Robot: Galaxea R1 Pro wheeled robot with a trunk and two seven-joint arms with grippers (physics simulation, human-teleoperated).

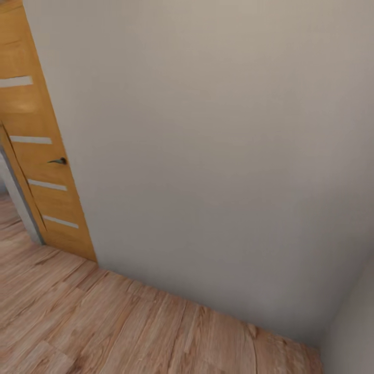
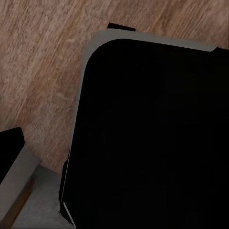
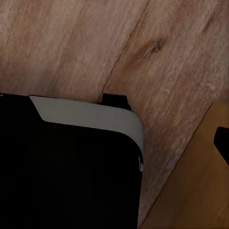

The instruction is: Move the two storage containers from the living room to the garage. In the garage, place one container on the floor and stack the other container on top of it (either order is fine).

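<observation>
One wall, plain and pale grey-beige, took up most of my head view, meeting a second wall in a corner at the right. At the left stood a wooden door, honey-coloured, with four narrow pale strips across it and a small dark handle. Beneath ran light wood planks, their grain warm and knotted.

I was looking at a hallway-like spot, and the bins I was after were not before me; I could say nothing of their look or whereabouts from these pictures.

In the left wrist view I saw a broad black body with a rounded corner and a grey rim, which I took to be part of the robot itself, over the same planks. In the right wrist view a like black shape with a grey edge lay over the planks, with an orange-brown wooden surface just beside it.

Of either gripper's fingers I could not tell whether they were spread or pressed together.
</observation>
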